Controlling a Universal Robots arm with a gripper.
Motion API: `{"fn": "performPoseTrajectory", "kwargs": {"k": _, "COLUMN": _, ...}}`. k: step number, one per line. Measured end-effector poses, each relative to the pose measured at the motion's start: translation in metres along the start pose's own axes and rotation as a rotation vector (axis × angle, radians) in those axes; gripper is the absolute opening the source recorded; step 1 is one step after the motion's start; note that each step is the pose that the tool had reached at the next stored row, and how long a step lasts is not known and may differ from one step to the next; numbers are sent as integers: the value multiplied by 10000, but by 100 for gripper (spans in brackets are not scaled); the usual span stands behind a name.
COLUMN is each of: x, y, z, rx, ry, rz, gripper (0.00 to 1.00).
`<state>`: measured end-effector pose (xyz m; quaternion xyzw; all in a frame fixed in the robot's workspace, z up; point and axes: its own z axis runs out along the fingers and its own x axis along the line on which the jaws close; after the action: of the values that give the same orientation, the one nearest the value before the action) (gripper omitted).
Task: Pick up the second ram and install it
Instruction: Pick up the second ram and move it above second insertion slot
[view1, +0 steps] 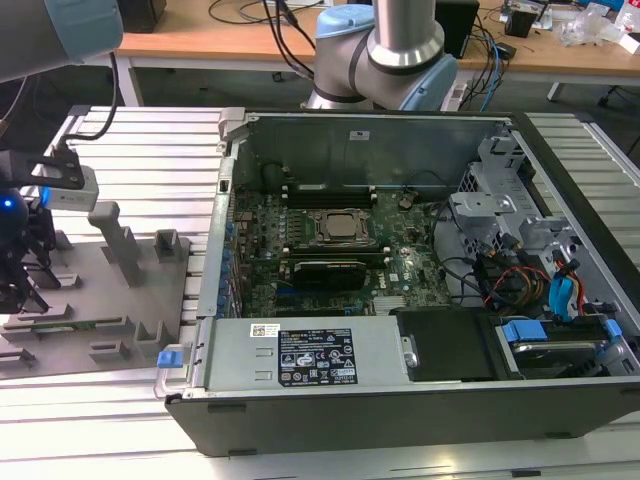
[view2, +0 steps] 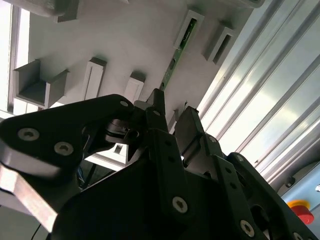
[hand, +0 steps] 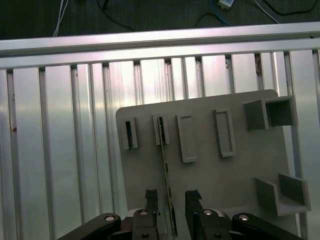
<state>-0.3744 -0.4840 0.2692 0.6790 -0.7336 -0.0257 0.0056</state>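
Gripper (hand: 171, 197) is over the grey fixture plate (hand: 225, 190), at the exterior view's left of the open PC case (view1: 400, 250). Upright blocks (hand: 186, 137) stand beside the second ram (hand: 165, 165). Its near end is hidden behind the claw. The stick stands on edge, long axis running from the claw to a slotted block. Claw released, fingers straddling it; contact unclear.

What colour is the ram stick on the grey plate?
The ram stick is green, clearest in the second wrist view.
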Motion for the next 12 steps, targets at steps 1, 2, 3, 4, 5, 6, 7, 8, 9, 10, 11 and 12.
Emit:
{"fn": "performPoseTrajectory", "kwargs": {"k": 1, "x": 0, "y": 0, "z": 3, "rx": -1, "ry": 1, "rz": 0, "gripper": 36}}
{"fn": "performPoseTrajectory", "kwargs": {"k": 2, "x": 0, "y": -1, "z": 10, "rx": 0, "ry": 1, "rz": -1, "gripper": 36}}
{"fn": "performPoseTrajectory", "kwargs": {"k": 3, "x": 0, "y": 0, "z": 13, "rx": -1, "ry": 1, "rz": 0, "gripper": 36}}
{"fn": "performPoseTrajectory", "kwargs": {"k": 4, "x": 1, "y": -1, "z": 16, "rx": 0, "ry": 0, "rz": 0, "gripper": 36}}
{"fn": "performPoseTrajectory", "kwargs": {"k": 5, "x": 1, "y": -1, "z": 24, "rx": -1, "ry": 0, "rz": 0, "gripper": 36}}
{"fn": "performPoseTrajectory", "kwargs": {"k": 6, "x": 1, "y": -1, "z": 29, "rx": 0, "ry": 1, "rz": 0, "gripper": 36}}
{"fn": "performPoseTrajectory", "kwargs": {"k": 7, "x": 1, "y": -2, "z": 35, "rx": 0, "ry": 0, "rz": 0, "gripper": 36}}
{"fn": "performPoseTrajectory", "kwargs": {"k": 8, "x": 1, "y": -2, "z": 40, "rx": -1, "ry": 0, "rz": 0, "gripper": 36}}
{"fn": "performPoseTrajectory", "kwargs": {"k": 9, "x": 1, "y": -2, "z": 48, "rx": 0, "ry": 0, "rz": 0, "gripper": 36}}
{"fn": "performPoseTrajectory", "kwargs": {"k": 10, "x": 2, "y": -2, "z": 54, "rx": 0, "ry": 0, "rz": 0, "gripper": 36}}
{"fn": "performPoseTrajectory", "kwargs": {"k": 11, "x": 2, "y": -2, "z": 58, "rx": -1, "ry": 1, "rz": 0, "gripper": 36}}
{"fn": "performPoseTrajectory", "kwargs": {"k": 12, "x": 2, "y": -3, "z": 62, "rx": -1, "ry": 0, "rz": 0, "gripper": 36}}
